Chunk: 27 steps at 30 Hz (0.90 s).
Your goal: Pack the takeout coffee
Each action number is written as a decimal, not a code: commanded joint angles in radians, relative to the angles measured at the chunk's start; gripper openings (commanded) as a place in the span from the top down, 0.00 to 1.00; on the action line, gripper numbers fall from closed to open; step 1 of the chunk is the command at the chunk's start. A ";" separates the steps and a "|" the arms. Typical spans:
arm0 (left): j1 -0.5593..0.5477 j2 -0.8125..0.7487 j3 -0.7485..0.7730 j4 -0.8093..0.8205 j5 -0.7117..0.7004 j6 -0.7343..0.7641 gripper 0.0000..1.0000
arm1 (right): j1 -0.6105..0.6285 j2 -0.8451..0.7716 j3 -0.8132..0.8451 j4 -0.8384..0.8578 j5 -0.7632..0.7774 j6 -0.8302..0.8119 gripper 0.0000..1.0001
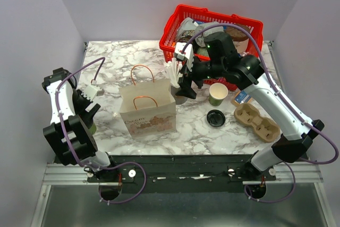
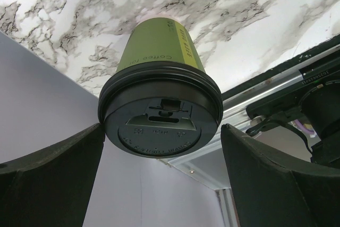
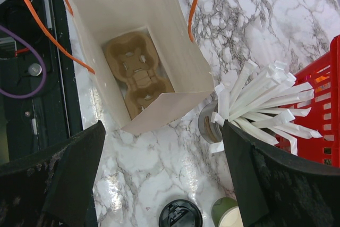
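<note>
Takeout coffee (image 2: 159,78): stands unpacked at 8 o'clock of table (image 1: 202,131), flanked by left gripper (image 2: 162,142), fingers spread, no grip. Right gripper (image 3: 163,131) hovers open near paper bag (image 3: 133,3). Grasp and bagging outstanding.

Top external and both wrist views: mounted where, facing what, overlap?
Top external: above and behind, looking down on the marble table; left arm and right arm show.
Left wrist: angled down at the takeout coffee; open left gripper flanks it.
Right wrist: above the table, looking down into the paper bag; open right gripper shows.
Shared: top external and right wrist show bag, loose lid.
</note>
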 commanded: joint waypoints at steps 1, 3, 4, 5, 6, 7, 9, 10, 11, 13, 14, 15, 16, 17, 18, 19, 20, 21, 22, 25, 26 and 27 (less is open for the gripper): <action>0.008 -0.002 -0.014 -0.103 -0.005 0.004 0.05 | -0.004 0.016 0.014 -0.011 -0.013 0.002 0.00; 0.008 -0.004 -0.023 -0.092 -0.006 -0.002 0.05 | -0.004 0.016 0.014 -0.010 -0.015 0.002 0.00; 0.008 -0.005 -0.023 -0.089 -0.006 -0.007 0.07 | -0.004 0.016 0.014 -0.010 -0.015 0.002 0.00; 0.008 -0.007 -0.024 -0.088 -0.005 -0.005 0.07 | -0.004 0.017 0.014 -0.012 -0.015 0.001 0.00; 0.007 -0.008 -0.026 -0.085 -0.002 -0.011 0.09 | -0.004 0.016 0.014 -0.010 -0.013 0.001 0.00; 0.008 -0.010 -0.029 -0.085 0.000 -0.015 0.09 | -0.004 0.017 0.014 -0.010 -0.015 -0.001 0.00; 0.007 -0.014 -0.038 -0.080 0.000 -0.019 0.10 | -0.004 0.018 0.014 -0.009 -0.012 -0.002 0.00; 0.007 -0.016 -0.041 -0.077 0.000 -0.022 0.10 | -0.004 0.019 0.014 -0.007 -0.010 -0.002 0.00; 0.008 -0.018 -0.047 -0.063 -0.002 -0.025 0.10 | -0.004 0.021 0.014 -0.006 -0.010 -0.002 0.00; 0.008 -0.027 -0.063 -0.053 -0.003 -0.031 0.10 | -0.004 0.022 0.018 -0.004 -0.013 -0.002 0.00; 0.008 -0.030 -0.067 -0.049 0.001 -0.034 0.10 | -0.004 0.024 0.020 -0.006 -0.017 -0.002 0.00; 0.007 -0.034 -0.075 -0.042 0.002 -0.039 0.10 | -0.004 0.025 0.021 -0.006 -0.017 -0.002 0.00; 0.008 -0.039 -0.080 -0.037 0.003 -0.047 0.10 | -0.004 0.025 0.023 -0.004 -0.017 -0.002 0.00; 0.008 -0.041 -0.083 -0.034 0.005 -0.048 0.11 | -0.003 0.025 0.023 -0.004 -0.017 -0.004 0.00; 0.007 -0.047 -0.090 -0.033 0.005 -0.048 0.11 | -0.004 0.027 0.021 -0.006 -0.017 -0.004 0.00; 0.008 -0.050 -0.095 -0.034 0.005 -0.047 0.11 | -0.004 0.027 0.021 -0.004 -0.018 -0.004 0.00; 0.008 -0.053 -0.097 -0.036 0.005 -0.048 0.11 | -0.004 0.025 0.021 -0.004 -0.020 -0.005 0.00; 0.008 -0.056 -0.100 -0.037 0.006 -0.050 0.12 | -0.004 0.025 0.021 -0.004 -0.020 -0.005 0.00; 0.008 -0.057 -0.100 -0.042 0.008 -0.048 0.16 | -0.004 0.024 0.020 -0.004 -0.020 -0.007 0.00; 0.007 -0.067 -0.089 -0.059 0.024 -0.047 0.26 | -0.004 0.028 0.026 -0.004 -0.017 -0.013 0.00; 0.008 -0.070 -0.083 -0.063 0.029 -0.048 0.27 | -0.006 0.031 0.033 -0.003 -0.004 -0.015 0.00; 0.007 -0.079 -0.065 -0.074 0.041 -0.047 0.28 | -0.004 0.037 0.058 0.000 0.011 -0.010 0.00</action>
